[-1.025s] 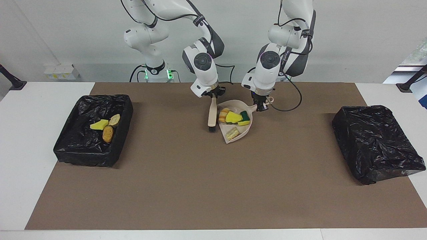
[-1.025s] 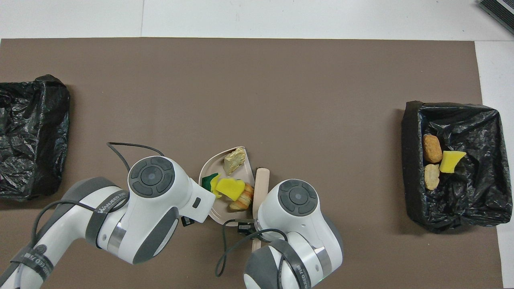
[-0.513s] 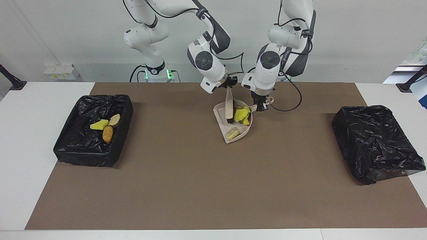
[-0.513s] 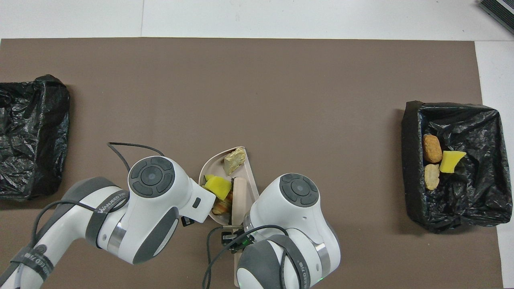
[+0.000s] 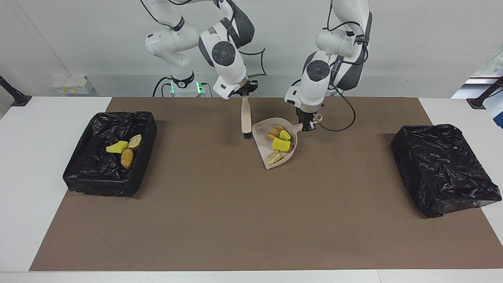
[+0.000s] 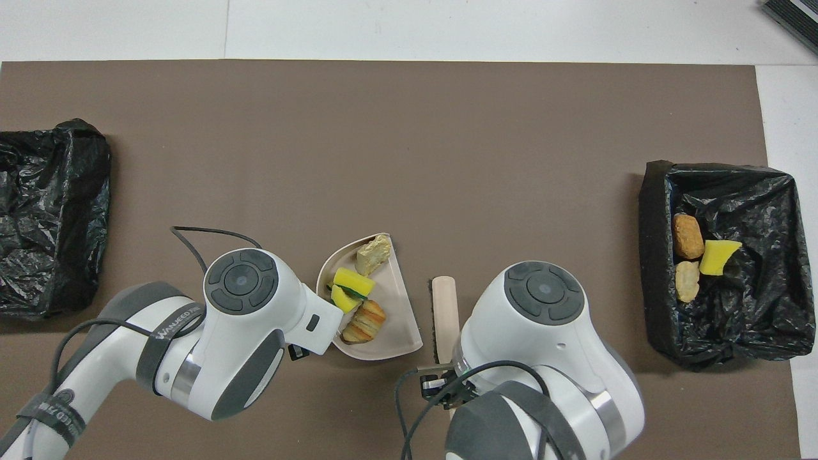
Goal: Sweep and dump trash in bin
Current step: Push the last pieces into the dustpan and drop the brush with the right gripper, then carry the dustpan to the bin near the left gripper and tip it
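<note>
Trash [image 5: 280, 144] sits piled in the dustpan [image 5: 260, 134], bits overlapping so they're hard to count. Left end effector [image 5: 307, 126] is clamped on its handle, right end effector [image 5: 244, 93] clamped on the brush [image 5: 246, 120]; both wrists hide them from above.

- Facing view: high camera across the table, looking at the robots; whole brown mat [image 5: 251, 204] and both arm bases visible.
- Overhead view: camera above the robots' end, looking steeply down and forward, closer in.
- Shared: the mat, dustpan [image 5: 262, 135] [image 6: 399, 319], both black bins; views are half a turn apart.
</note>
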